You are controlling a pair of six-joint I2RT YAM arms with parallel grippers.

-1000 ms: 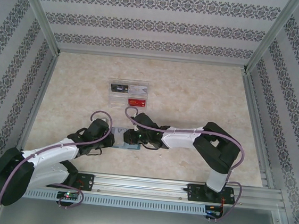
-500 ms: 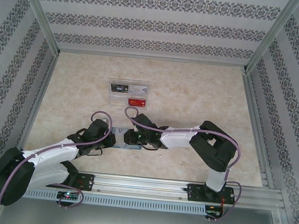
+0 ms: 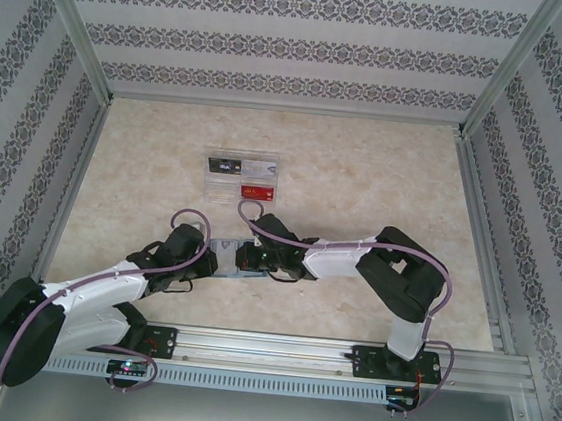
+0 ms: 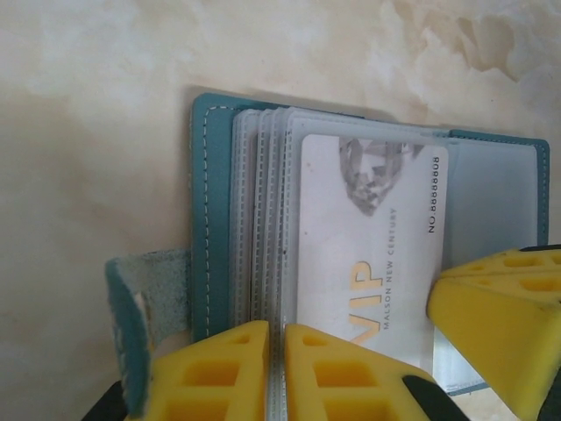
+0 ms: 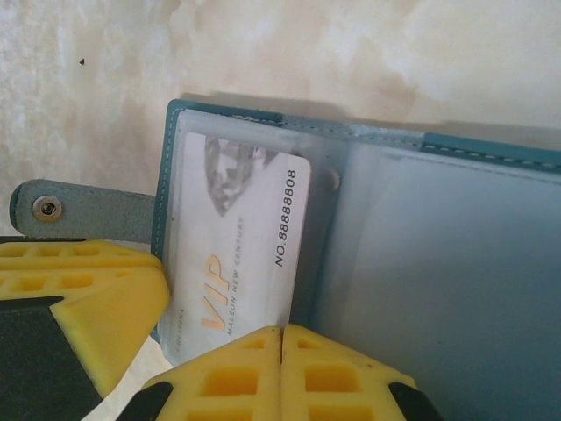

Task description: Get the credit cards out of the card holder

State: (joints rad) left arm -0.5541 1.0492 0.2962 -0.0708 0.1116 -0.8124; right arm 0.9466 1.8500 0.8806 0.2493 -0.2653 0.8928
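Plainly, the teal card holder [image 4: 210, 219] lies open on the desk [image 3: 366, 169], close to its near edge and left of the middle. A white card [image 5: 237, 254] inside reads "VIP", "MALSON NEW CENTURY" and "NO.88888808". The left end effector [image 4: 276, 368] is narrowed onto the holder's clear sleeves [image 4: 263, 219]. The right end effector [image 5: 280, 368] is pressed fully together at the card's edge; whether it pinches the card I cannot tell.
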